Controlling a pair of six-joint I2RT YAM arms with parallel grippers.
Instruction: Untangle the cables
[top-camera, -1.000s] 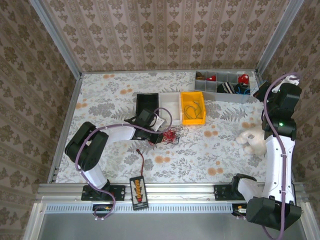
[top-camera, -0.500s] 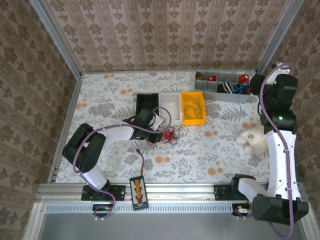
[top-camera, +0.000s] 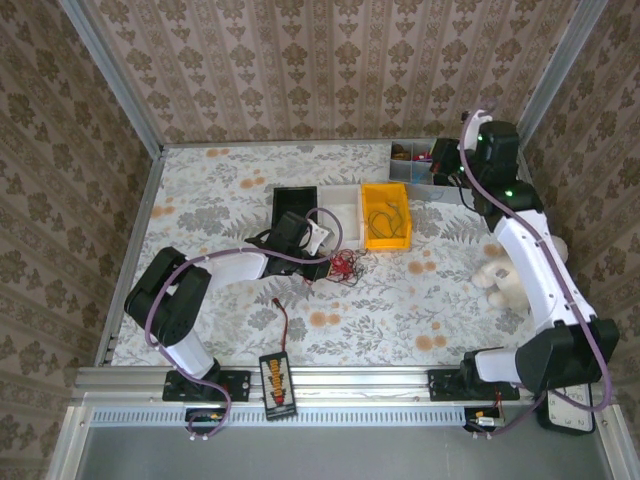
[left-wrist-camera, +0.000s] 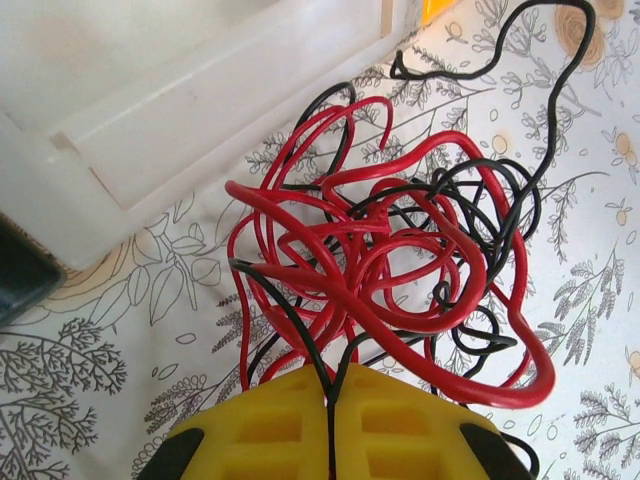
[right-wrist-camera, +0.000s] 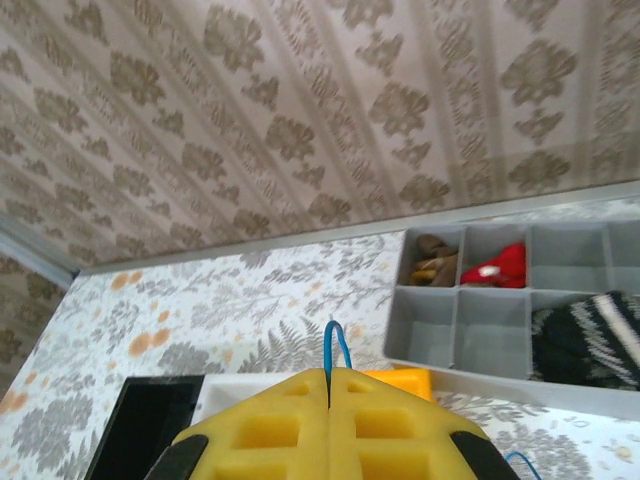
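The cables (top-camera: 345, 267) are a small tangle of thin red and black wires on the flowered table, just below the white bin. In the left wrist view the cables (left-wrist-camera: 400, 250) spread out right in front of my left gripper (left-wrist-camera: 330, 405). Its yellow pads are shut on a black wire that runs out of the tangle. From above, the left gripper (top-camera: 322, 268) lies low at the tangle's left side. My right gripper (top-camera: 443, 160) hangs over the left end of the grey organizer. Its pads are shut on a thin blue wire loop (right-wrist-camera: 335, 345).
A black bin (top-camera: 293, 205), a white bin (top-camera: 340, 203) and a yellow bin (top-camera: 385, 232) stand in a row behind the tangle. The grey compartment organizer (right-wrist-camera: 470, 335) holds small items at the back right. A white plush (top-camera: 505, 275) lies at the right. An orange-black device (top-camera: 275, 383) sits at the near edge.
My right arm has swung left from the right wall to above the organizer's left end. The left gripper has stayed shut at the tangle, barely moving.
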